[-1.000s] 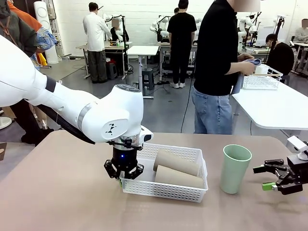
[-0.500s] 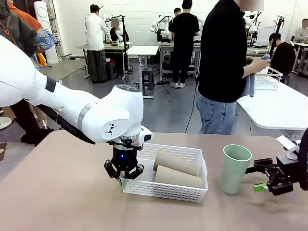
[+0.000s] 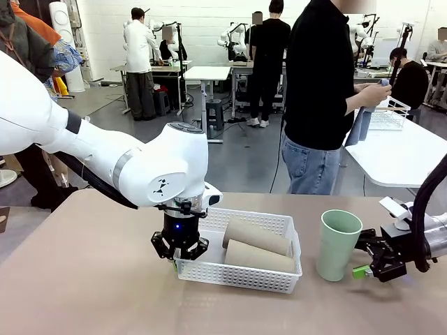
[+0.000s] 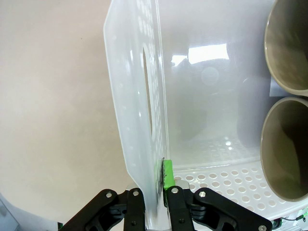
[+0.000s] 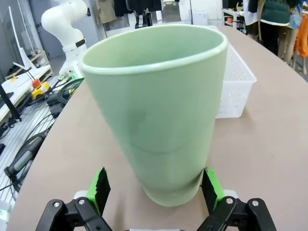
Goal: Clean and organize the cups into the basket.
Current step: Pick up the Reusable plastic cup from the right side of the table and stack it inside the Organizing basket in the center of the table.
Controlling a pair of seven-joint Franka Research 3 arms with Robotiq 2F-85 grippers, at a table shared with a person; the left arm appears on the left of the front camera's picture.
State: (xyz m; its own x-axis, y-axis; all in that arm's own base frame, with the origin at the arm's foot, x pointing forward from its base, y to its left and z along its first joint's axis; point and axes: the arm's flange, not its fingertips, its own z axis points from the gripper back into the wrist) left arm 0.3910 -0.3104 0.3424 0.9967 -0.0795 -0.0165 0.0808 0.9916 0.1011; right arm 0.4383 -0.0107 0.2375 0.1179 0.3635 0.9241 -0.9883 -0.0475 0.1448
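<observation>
left pincer [image 3: 179, 254] points straight down, clamped on the left end wall of the basket [image 3: 241, 278]. right pincer [image 3: 364, 260] lies level to the basket's right, jaws apart just short of the upright mint green cup [image 3: 339, 244] on the surface [image 3: 84, 279]. two beige cups [image 3: 255, 236] lie sideways inside the basket.

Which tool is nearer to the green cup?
Right. The right tool is open, just short of the green cup; the left tool is shut on the basket at its end away from the cup.
</observation>
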